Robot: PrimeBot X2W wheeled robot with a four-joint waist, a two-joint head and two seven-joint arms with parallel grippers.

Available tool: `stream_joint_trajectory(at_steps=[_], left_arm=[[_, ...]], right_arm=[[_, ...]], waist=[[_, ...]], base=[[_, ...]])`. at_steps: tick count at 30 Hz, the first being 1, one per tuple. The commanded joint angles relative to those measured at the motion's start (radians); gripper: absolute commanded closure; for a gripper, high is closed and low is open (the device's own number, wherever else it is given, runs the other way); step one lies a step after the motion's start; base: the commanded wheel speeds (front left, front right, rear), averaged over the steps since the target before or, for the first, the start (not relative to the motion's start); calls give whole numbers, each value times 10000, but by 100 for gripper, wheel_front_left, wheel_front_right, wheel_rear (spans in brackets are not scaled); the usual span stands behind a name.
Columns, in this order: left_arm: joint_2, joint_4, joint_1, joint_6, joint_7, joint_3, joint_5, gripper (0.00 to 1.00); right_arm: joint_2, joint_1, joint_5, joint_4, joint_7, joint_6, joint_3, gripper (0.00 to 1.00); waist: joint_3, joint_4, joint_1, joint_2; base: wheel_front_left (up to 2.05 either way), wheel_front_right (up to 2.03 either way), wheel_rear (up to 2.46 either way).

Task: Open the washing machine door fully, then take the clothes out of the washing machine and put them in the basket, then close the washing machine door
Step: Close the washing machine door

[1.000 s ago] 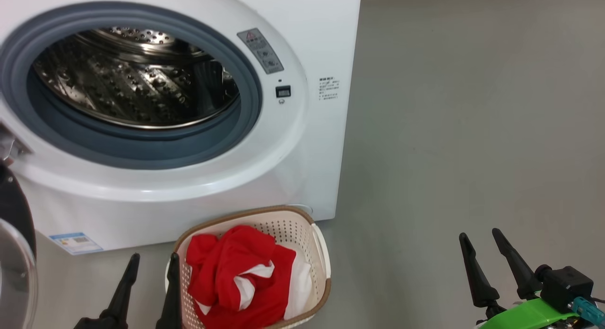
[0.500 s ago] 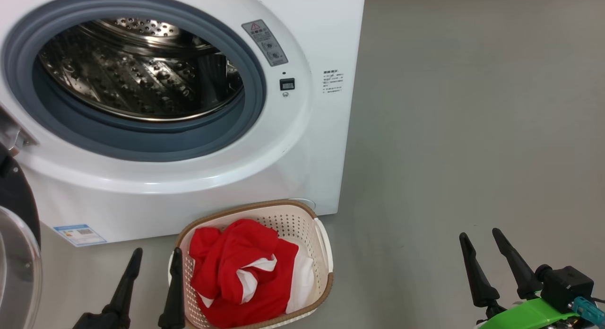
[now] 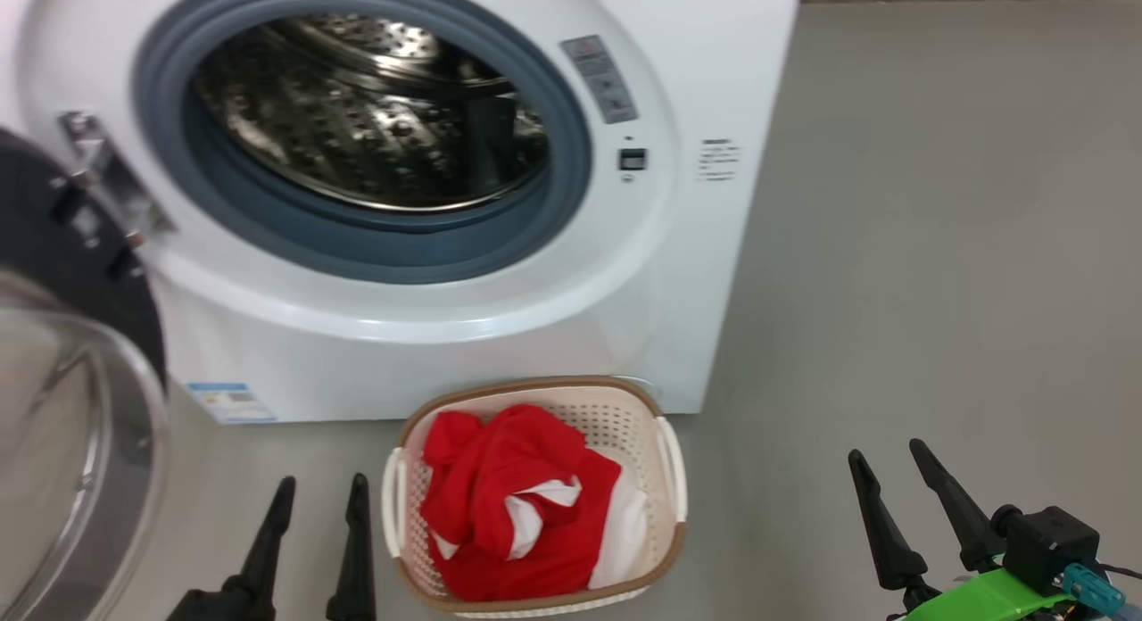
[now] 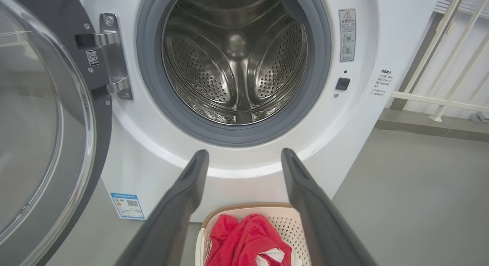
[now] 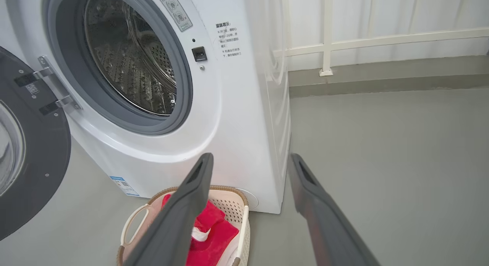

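The white washing machine (image 3: 428, 335) stands with its door (image 3: 80, 425) swung wide to the left, black rim and clear glass bowl facing me. Nothing lies in the steel drum (image 4: 233, 59). On the floor before the machine sits the cream basket (image 3: 526, 386), and the red and white clothes (image 3: 517, 505) are bundled inside it. My left gripper (image 3: 321, 496) hangs open just left of the basket, apart from it, with nothing between its fingers. In its own view the left gripper (image 4: 244, 153) points at the machine's front below the opening. My right gripper (image 3: 888, 451) is open over bare floor, well right of the basket.
Grey floor (image 3: 937, 291) stretches to the right of the machine. A white railing (image 5: 324, 48) runs along a low kerb behind it. The open door (image 5: 38, 151) takes up the space left of the machine, close to my left arm.
The head camera has shifted, so the machine and basket sit further right and more of the open door shows. Both grippers stay open and low; the clothes lie unchanged in the basket.
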Motion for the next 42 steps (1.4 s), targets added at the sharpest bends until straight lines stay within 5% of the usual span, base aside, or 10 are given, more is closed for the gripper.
stream_joint_trajectory(at_steps=[1,20,31,42], left_arm=[[79,-155,-169,124,-51,218,-61,0],[79,277,614,895,-51,-122,-453,0],[79,-85,1016,1445,-51,151,-1094,0],[79,-175,1056,1359,-51,124,-1289,0]], right_arm=[[-245,-185,83,-178,-65,63,317,0],[-137,-482,169,54,-65,63,1224,0],[-143,-1027,356,316,-65,63,2177,0],[-116,-1067,441,357,-65,63,2221,0]], waist=[[-195,778,0,0],[-871,3569,0,0],[-732,3800,0,0],[-803,3774,0,0]], base=[[0,0,0],[0,0,0],[0,0,0],[0,0,0]])
